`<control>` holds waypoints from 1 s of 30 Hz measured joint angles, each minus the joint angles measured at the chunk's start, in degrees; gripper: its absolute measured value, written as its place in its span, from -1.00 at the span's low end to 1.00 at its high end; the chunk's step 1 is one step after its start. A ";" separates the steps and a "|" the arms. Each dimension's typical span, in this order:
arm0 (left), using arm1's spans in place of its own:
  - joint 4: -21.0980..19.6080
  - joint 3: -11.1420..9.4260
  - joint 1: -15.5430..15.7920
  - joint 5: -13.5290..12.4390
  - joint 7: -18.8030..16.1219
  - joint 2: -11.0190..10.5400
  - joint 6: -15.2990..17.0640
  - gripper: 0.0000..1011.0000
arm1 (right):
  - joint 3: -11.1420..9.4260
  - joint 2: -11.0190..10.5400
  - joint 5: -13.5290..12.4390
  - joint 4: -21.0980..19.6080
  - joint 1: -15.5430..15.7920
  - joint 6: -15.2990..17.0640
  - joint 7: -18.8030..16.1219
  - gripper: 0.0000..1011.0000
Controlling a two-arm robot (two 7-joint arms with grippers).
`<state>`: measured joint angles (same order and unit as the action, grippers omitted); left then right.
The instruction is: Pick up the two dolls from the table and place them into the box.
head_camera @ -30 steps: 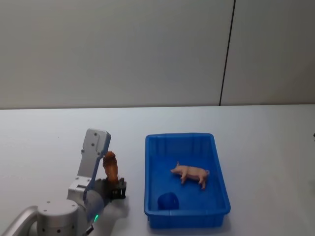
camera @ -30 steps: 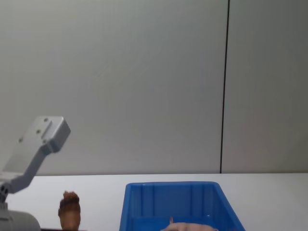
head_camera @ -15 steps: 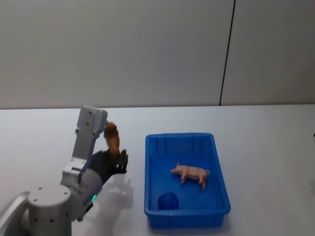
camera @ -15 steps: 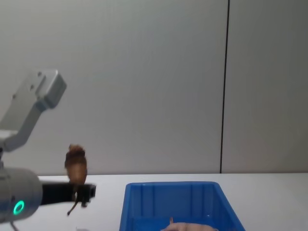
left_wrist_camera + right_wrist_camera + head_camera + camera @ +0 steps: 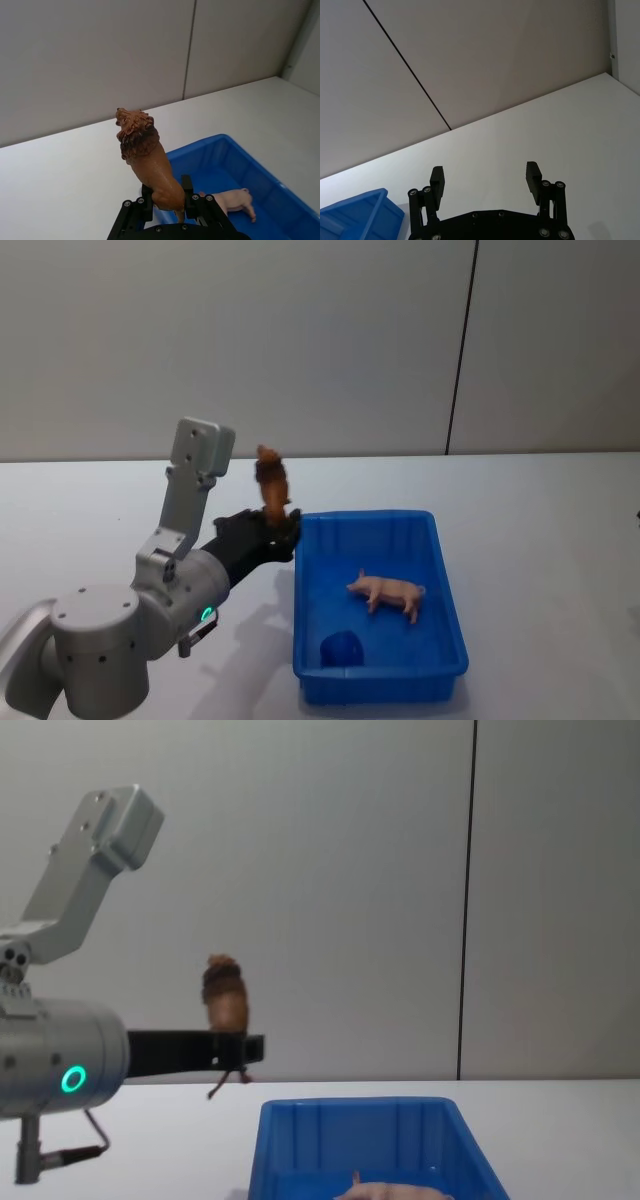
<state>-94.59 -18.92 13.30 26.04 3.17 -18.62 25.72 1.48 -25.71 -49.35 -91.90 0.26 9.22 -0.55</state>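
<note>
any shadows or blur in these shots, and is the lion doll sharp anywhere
Head view: the left gripper and arm cast a soft grey shadow on the table beside the box; light is even, no glare. Left wrist view: the lion doll is sharp, mane visible. Chest view: it looks small and slightly soft.

A bare test room or robotics lab: a flat plain white tabletop point(image 5: 540, 510) runs up to blank pale grey wall panels point(image 5: 250, 340) split by one thin dark vertical seam point(image 5: 460, 350), with a bright blue ribbed plastic bin point(image 5: 448, 570) set out as the sole furnishing.
</note>
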 joint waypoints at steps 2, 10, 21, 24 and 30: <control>0.21 0.01 0.46 0.56 1.82 0.16 -0.01 -0.33 | 0.00 0.00 0.00 0.00 0.00 0.00 0.00 0.98; 1.46 -0.06 2.16 2.56 8.11 0.86 0.36 -0.33 | 0.00 0.00 0.00 0.00 0.00 0.00 0.00 0.98; 5.20 -0.86 5.11 5.49 18.19 2.42 2.24 -0.33 | 0.00 0.00 0.00 0.00 0.00 0.00 0.00 0.98; 6.68 -1.24 6.02 6.02 21.03 2.96 2.89 -0.33 | 0.00 0.00 0.00 0.00 0.00 0.00 0.00 0.98; 10.03 -2.05 7.97 6.73 26.85 4.14 4.09 -0.16 | 0.00 0.00 0.00 0.00 0.00 0.00 0.00 0.98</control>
<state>-84.56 -20.96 21.27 32.78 30.03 -14.48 29.80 1.49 -25.71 -49.35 -91.90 0.26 9.22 -0.55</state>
